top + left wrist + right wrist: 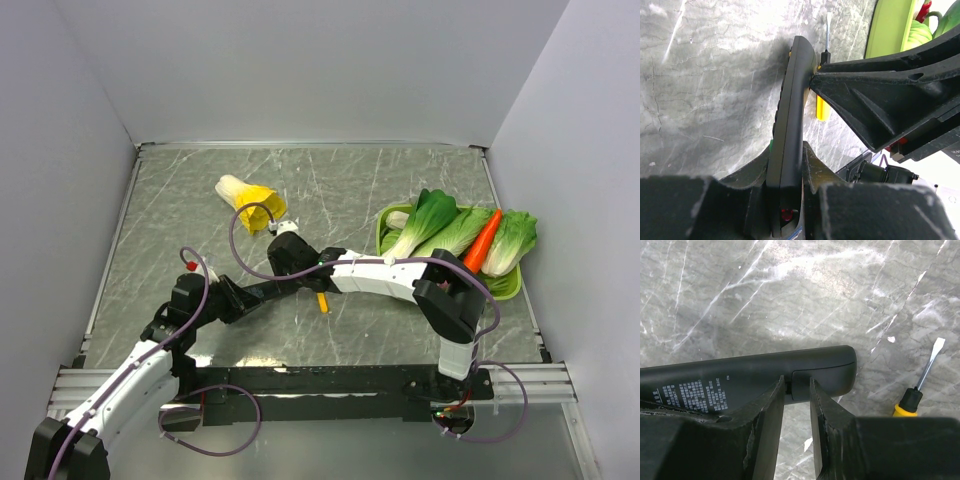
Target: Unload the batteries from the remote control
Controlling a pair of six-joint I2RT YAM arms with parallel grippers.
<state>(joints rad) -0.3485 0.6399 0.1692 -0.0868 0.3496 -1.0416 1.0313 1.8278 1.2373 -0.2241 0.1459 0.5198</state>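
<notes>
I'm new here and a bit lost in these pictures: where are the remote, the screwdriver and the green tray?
remote [740,371], right wrist view, its dark back.
screwdriver [929,366], right wrist view, its metal shaft.
tray [503,289], top view, its near rim.

I see a yellow-handled screwdriver [911,399] lying flat on the grey marbled table [200,200], about mid-table. Green tray [505,288] on the right holds three bok choy [425,220], with a carrot [483,240] between two of them. Yellow-and-white leafy vegetable [248,200] lies far of centre, well left of the tray. Grey walls [300,70] on three sides.
</notes>
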